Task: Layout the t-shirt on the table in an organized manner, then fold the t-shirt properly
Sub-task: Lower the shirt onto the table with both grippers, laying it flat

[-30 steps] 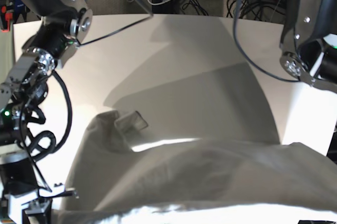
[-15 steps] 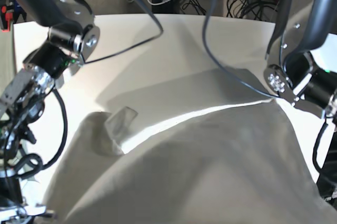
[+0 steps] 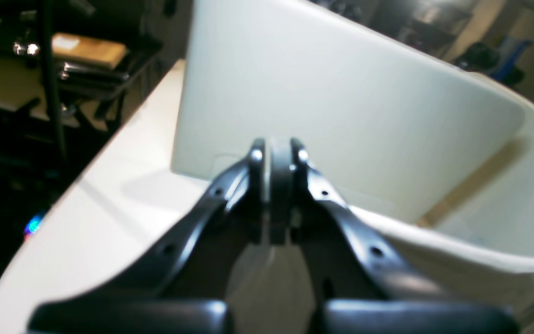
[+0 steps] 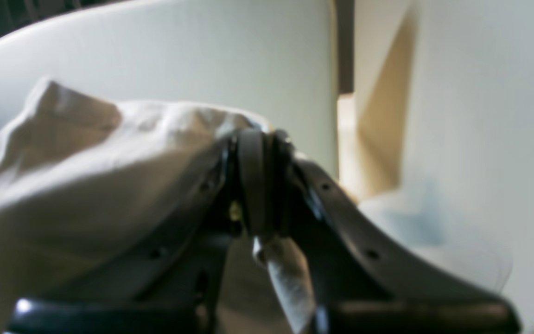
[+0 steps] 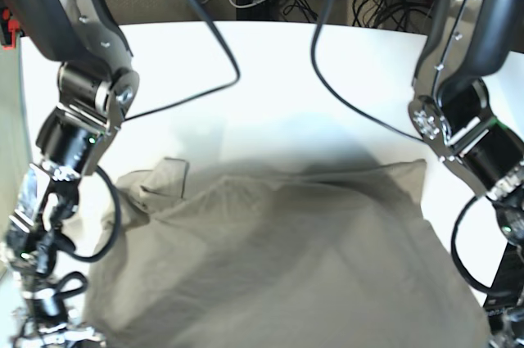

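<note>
white table [image 5: 270,78] carried the beige t-shirt [image 5: 286,266]; left gripper [image 3: 276,155] and right gripper [image 4: 260,139] each pinched its fabric.

The left end effector [image 3: 280,155] fills the lower middle, its two black fingers [image 3: 254,160] pressed together at the tips with only a dark pad between them. Beyond the tips a pale sheet of the t-shirt [image 3: 341,102] rises taut, and a rumpled edge runs off to the lower right. Beneath and to the left lies the white bench [image 3: 109,204], dark clutter past its edge.
</note>
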Action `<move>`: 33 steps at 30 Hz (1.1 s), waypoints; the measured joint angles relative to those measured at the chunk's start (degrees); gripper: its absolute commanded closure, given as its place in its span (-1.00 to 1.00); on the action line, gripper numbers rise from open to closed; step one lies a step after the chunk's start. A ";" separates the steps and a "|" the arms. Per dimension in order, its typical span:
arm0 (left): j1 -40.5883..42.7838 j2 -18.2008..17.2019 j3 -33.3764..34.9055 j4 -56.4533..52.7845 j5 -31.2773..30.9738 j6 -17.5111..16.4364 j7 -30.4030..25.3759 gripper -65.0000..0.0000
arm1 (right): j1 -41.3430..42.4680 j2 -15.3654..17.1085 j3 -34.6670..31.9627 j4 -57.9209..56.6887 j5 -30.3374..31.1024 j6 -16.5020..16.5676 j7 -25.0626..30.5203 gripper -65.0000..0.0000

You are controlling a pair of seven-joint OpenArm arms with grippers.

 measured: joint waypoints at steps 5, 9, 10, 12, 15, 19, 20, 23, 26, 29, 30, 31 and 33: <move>0.68 -0.66 5.81 -12.20 4.37 0.02 -10.12 0.99 | 2.36 1.57 -0.07 -15.45 -0.26 -0.20 4.55 0.89; 1.88 -1.16 9.77 -22.01 4.85 -0.13 -17.90 0.99 | 3.85 2.80 -0.46 -23.45 -0.09 -0.20 7.52 0.89; 1.95 -1.57 10.62 -24.68 4.94 0.02 -19.61 0.99 | 4.04 3.17 -0.42 -24.70 -0.20 -0.20 7.72 0.89; 2.08 -2.16 12.39 -29.53 5.03 0.20 -23.23 0.99 | 4.17 4.11 -1.27 -26.93 -0.15 -0.31 8.94 0.89; 2.25 -2.56 14.12 -35.21 4.83 0.24 -28.89 0.98 | 4.35 4.50 -3.98 -29.55 -0.11 -0.24 9.35 0.86; 1.64 -2.58 17.11 -40.87 4.74 0.24 -30.64 0.94 | 4.39 5.79 -9.68 -34.23 -0.28 -0.28 8.87 0.53; 1.42 -2.62 18.03 -41.99 4.83 0.22 -30.60 0.89 | 4.28 5.79 -10.56 -35.01 -0.11 -0.31 8.96 0.43; 0.57 -4.22 22.14 -45.33 4.76 0.02 -30.64 0.56 | 3.43 6.27 -15.61 -35.76 -0.07 -0.22 9.18 0.30; 0.61 -6.12 25.14 -46.03 4.70 0.09 -29.27 0.27 | 0.13 7.48 -19.43 -34.64 -0.04 -0.28 9.25 0.31; 1.60 -7.41 25.55 -45.97 4.35 0.04 -23.87 0.24 | -4.48 7.65 -20.52 -33.07 -0.04 -0.20 8.90 0.31; 2.25 -7.52 25.55 -45.94 4.22 0.02 -22.38 0.24 | -5.75 7.67 -20.48 -32.76 -0.02 -0.20 8.66 0.31; 2.99 -7.50 25.55 -45.70 4.15 -0.02 -20.24 0.23 | -7.17 7.85 -20.24 -32.11 -0.15 -0.24 8.52 0.31; 6.12 -7.50 25.64 -42.18 4.20 -0.28 -17.18 0.23 | -9.94 8.09 -19.82 -30.12 -0.07 -0.22 8.59 0.31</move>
